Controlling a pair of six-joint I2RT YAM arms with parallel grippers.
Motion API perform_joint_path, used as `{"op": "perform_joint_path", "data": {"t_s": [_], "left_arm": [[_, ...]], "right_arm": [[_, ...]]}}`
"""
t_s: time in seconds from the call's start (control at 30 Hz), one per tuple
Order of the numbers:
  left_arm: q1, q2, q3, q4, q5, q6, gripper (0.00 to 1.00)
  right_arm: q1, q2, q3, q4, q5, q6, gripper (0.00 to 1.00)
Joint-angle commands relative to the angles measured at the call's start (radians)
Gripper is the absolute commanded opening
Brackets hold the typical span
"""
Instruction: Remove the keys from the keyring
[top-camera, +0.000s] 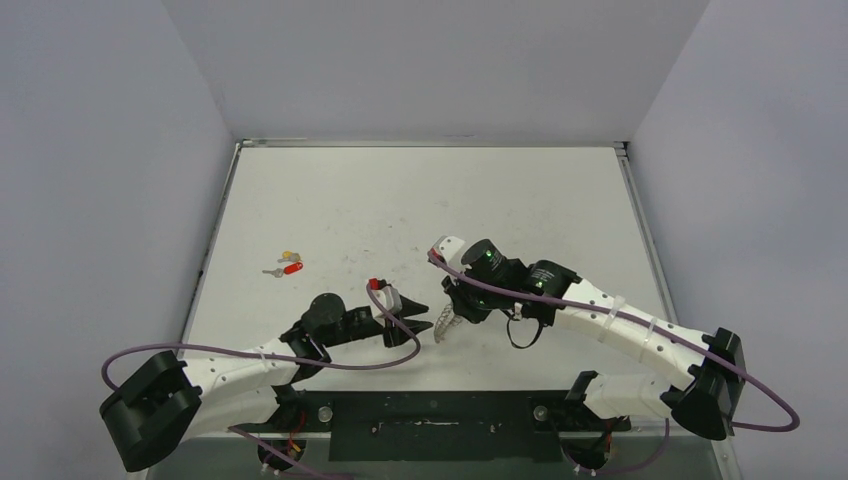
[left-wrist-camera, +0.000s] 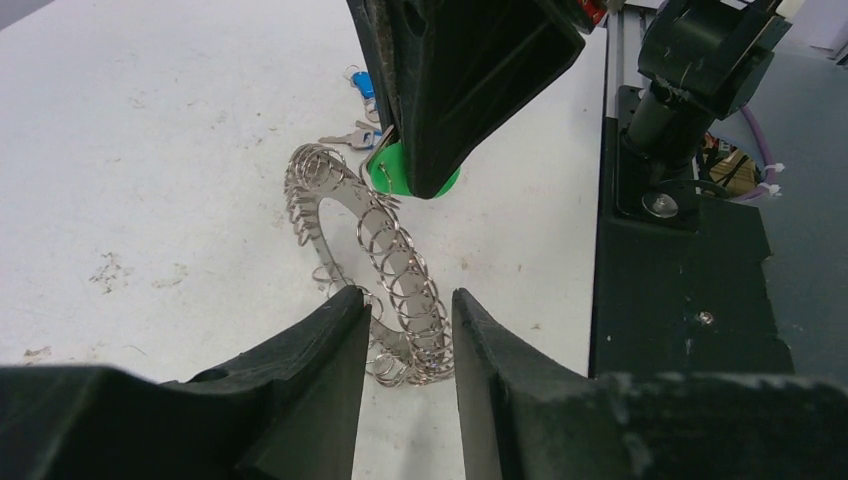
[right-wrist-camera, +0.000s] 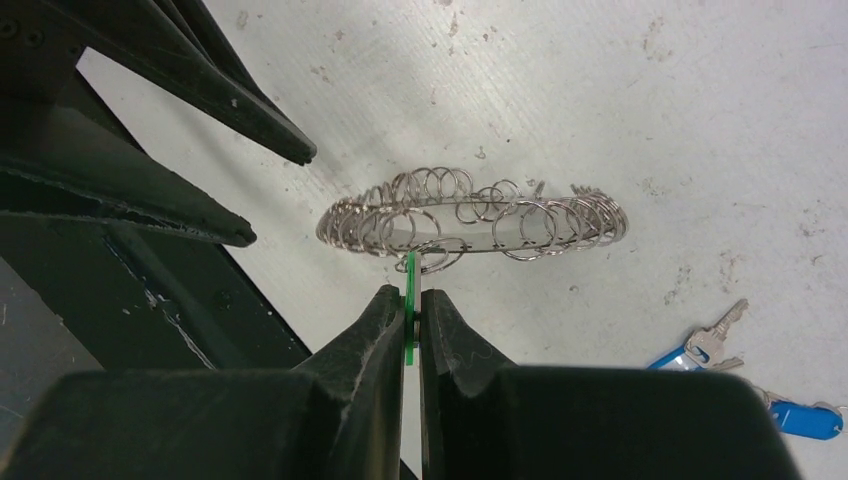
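Over the tabletop (left-wrist-camera: 150, 150), near my bases, my right pincer (right-wrist-camera: 410, 298) is clamped flat on the green tag of the keys (left-wrist-camera: 392, 170), with the keyring (left-wrist-camera: 345, 200) hanging from it. My left pincer (left-wrist-camera: 408, 300) has its jaws apart, just beside the ring's rim, gripping nothing.

table (top-camera: 420, 190): white, scuffed | red, yellow keys (top-camera: 289, 265) | blue keys (right-wrist-camera: 690, 350)

No readable text, numbers or brands in any of my views. The green key tag (right-wrist-camera: 409, 268) pinched in my right tool (right-wrist-camera: 411, 297) sits edge-on, so its face is hidden. The blue tags (right-wrist-camera: 800, 418), off to that tool's right, are too small to read.
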Motion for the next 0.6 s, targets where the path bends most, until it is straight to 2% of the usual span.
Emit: {"op": "perform_joint_path", "data": {"t_s": [0.0, 0.13, 0.57], "left_arm": [[-0.023, 0.000, 0.052, 0.062, -0.020, -0.043, 0.36], [-0.050, 0.010, 0.072, 0.068, -0.044, -0.062, 0.38], [-0.107, 0.050, 0.142, -0.069, -0.177, -0.038, 0.48]], "right_arm": [[0.025, -0.013, 0.054, 0.043, 0.021, 0.023, 0.00], [0.051, -0.010, 0.088, 0.022, 0.057, 0.043, 0.00], [0.115, 0.004, 0.166, -0.028, 0.136, 0.089, 0.00]]}}
